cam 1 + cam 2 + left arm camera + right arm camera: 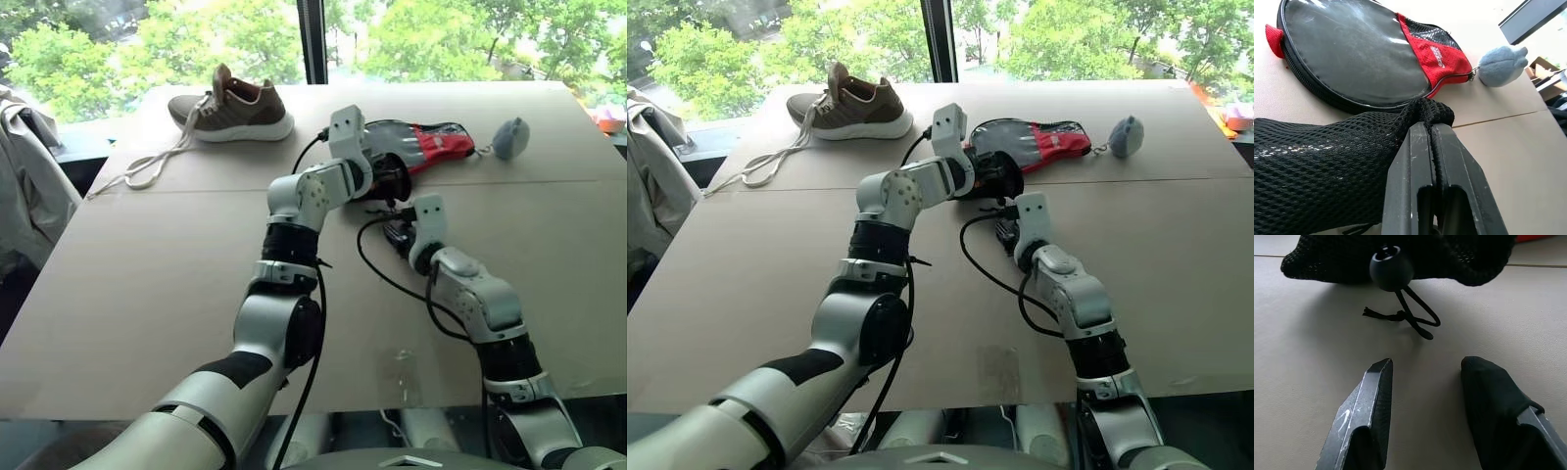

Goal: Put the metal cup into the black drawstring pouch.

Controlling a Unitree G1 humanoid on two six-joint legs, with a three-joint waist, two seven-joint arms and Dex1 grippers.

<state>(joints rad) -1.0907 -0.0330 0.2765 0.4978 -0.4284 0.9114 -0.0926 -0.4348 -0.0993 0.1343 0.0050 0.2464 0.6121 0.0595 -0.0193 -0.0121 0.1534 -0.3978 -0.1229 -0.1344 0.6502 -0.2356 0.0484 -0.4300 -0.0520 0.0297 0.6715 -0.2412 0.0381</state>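
Left gripper pinched shut on the black mesh pouch, lifting its edge off the bench; right gripper half open and empty before the cord toggle; cup's whereabouts and insertion cannot be told.

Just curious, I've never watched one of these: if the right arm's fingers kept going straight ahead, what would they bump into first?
Most likely the round cord stopper hanging from the black mesh pouch, then the pouch itself; its right gripper is open and aimed at it, though depth is hard to judge.
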